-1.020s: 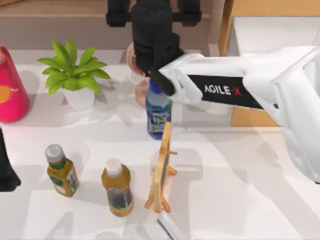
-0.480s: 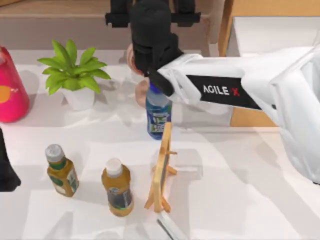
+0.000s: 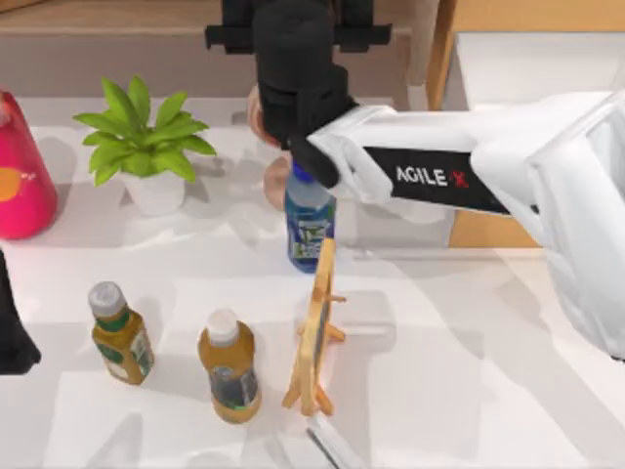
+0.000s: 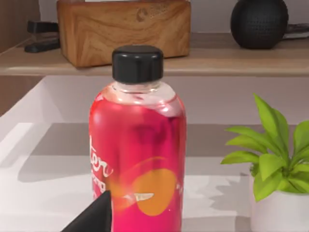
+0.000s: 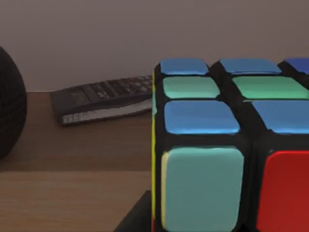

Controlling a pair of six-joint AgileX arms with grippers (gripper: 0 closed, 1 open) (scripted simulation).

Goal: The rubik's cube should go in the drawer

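So the right arm is stretched across the table from the top view's right, with its black wrist up by the wooden shelf at the back. From its wrist camera the rubik's cube sits super close, blue, green and red stickers facing the lens, above the shelf's wood surface; a dark fingertip pokes in right at the cube's lower edge, touching or nearly so. Can't tell if the fingers are actually pinching it or spread. A calculator lies behind on the shelf. The left gripper is parked at the table's left edge, one finger visible before the pink bottle, grip unclear.
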